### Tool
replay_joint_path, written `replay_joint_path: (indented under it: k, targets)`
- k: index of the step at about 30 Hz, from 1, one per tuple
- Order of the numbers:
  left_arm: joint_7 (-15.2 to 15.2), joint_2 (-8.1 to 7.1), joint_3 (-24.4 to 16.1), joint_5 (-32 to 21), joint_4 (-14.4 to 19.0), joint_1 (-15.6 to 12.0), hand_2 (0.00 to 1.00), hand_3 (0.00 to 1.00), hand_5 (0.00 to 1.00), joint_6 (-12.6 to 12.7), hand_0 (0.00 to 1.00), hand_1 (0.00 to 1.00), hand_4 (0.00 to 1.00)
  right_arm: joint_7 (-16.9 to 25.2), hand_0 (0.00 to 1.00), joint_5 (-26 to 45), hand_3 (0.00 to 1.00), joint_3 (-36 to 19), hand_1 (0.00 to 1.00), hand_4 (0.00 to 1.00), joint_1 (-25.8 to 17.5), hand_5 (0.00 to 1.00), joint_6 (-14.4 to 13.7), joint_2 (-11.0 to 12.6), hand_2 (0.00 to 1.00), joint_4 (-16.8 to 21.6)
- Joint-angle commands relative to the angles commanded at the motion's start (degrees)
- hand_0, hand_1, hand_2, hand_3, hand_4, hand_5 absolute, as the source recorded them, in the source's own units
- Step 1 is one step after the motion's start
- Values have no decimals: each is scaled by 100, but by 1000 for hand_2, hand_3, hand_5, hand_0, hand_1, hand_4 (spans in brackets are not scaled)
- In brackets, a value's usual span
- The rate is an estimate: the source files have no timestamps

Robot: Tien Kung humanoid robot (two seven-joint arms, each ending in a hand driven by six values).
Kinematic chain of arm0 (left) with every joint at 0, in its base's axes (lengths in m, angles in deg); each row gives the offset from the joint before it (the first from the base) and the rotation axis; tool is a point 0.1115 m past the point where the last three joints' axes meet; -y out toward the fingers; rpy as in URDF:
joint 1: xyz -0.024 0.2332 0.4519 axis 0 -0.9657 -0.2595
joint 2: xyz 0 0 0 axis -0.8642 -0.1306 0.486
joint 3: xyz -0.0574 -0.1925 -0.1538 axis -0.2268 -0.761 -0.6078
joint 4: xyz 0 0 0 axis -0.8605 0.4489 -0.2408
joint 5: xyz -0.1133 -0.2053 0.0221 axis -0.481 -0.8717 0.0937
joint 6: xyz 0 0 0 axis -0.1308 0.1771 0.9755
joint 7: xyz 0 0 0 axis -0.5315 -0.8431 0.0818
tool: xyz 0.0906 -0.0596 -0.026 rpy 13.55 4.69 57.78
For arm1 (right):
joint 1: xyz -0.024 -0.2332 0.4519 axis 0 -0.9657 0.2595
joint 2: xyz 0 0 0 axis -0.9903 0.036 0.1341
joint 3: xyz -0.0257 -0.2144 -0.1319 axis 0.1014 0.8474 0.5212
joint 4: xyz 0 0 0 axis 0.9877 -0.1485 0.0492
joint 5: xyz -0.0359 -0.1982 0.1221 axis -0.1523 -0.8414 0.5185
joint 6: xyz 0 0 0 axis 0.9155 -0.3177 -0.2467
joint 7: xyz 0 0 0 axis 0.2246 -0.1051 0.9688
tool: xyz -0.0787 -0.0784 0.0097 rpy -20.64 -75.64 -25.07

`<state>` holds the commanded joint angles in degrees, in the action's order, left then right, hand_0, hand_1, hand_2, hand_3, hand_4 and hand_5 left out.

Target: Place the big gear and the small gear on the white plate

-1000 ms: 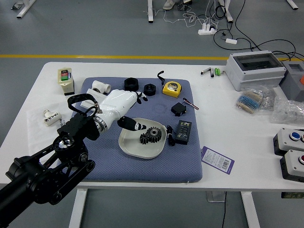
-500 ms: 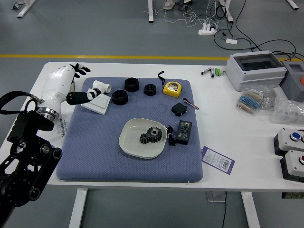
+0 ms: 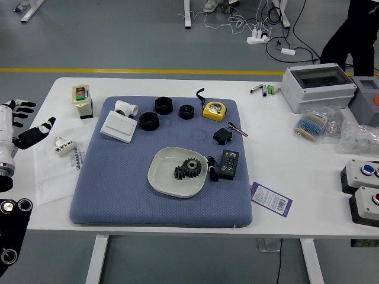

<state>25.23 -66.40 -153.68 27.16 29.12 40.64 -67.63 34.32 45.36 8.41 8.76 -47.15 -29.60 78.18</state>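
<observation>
On white plate (image 3: 161, 178), big gear (image 3: 192, 167), small gear (image 3: 179, 173); on table right of the mat, purple-edged label (image 3: 272, 199), print illegible

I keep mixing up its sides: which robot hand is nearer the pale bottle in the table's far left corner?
Left. The left hand is left of the bottle, slightly closer to the robot; the right hand is out of view.

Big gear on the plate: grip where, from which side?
Pinch the big gear by its toothed far and near edges, probably from above: it seems flat, the small gear crowds its left, and the plate rim could block a low approach.
</observation>
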Motion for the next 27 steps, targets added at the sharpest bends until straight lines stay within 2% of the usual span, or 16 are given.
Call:
replay_joint_path:
  k: [1,2,3,5,7,8,9,12,14,15,20,21,26,27]
  targets:
    - [38,5,-6,-261,1,-12,600,593,342,8,437,571,840,0,608,0,539,1,625,731,-1,697,0,0,726,0]
    - [192,17,20,-517,35,-101,600,593,342,-138,437,571,840,-5,608,8,539,27,625,731,-7,697,2,-3,726,-3]
    - [382,23,36,-740,56,-169,738,624,414,-289,566,618,836,-7,606,13,539,42,625,731,-10,697,3,-4,726,-4]
    - [745,6,199,-1224,146,-319,738,624,414,-691,566,618,836,-8,606,26,539,68,625,731,-16,697,1,-9,726,-7]
    - [895,11,325,-1708,233,-436,738,624,414,-1081,566,618,836,-4,606,43,539,80,625,731,-25,697,-2,-14,726,-8]
    - [884,6,348,-1969,256,-462,738,624,414,-1238,566,618,836,-3,606,43,539,82,625,731,-27,697,-3,-15,726,-8]
    - [851,-2,363,-2192,275,-483,754,684,551,-1369,645,638,879,-3,605,42,539,83,626,731,-28,698,-3,-15,726,-7]
    - [496,-78,395,-2889,335,-534,754,684,551,-1900,645,638,879,3,605,41,539,75,626,731,-31,698,-3,-11,726,-8]
    - [147,-143,433,-3411,359,-549,754,684,551,-2309,645,638,879,7,605,39,539,62,626,731,-28,698,-2,-8,726,-7]
    - [72,-156,439,-3634,359,-550,826,815,703,-2404,761,757,919,7,606,35,540,55,627,730,-26,698,-2,-6,725,-7]
    - [77,-125,426,-4826,355,-549,826,815,703,-2444,761,757,919,8,606,32,540,29,627,730,-13,698,-3,-7,725,-6]
    - [84,-124,429,-5049,356,-549,851,824,746,-2443,791,784,927,8,605,33,540,29,626,730,-12,698,-2,-7,725,-6]
    - [181,-126,483,-6278,347,-552,851,824,746,-2524,791,784,927,2,605,33,540,36,626,730,0,698,0,-5,725,-5]
    - [206,-123,486,-6530,345,-553,859,826,779,-2523,808,795,933,2,605,34,539,36,626,730,1,697,0,-5,725,-5]
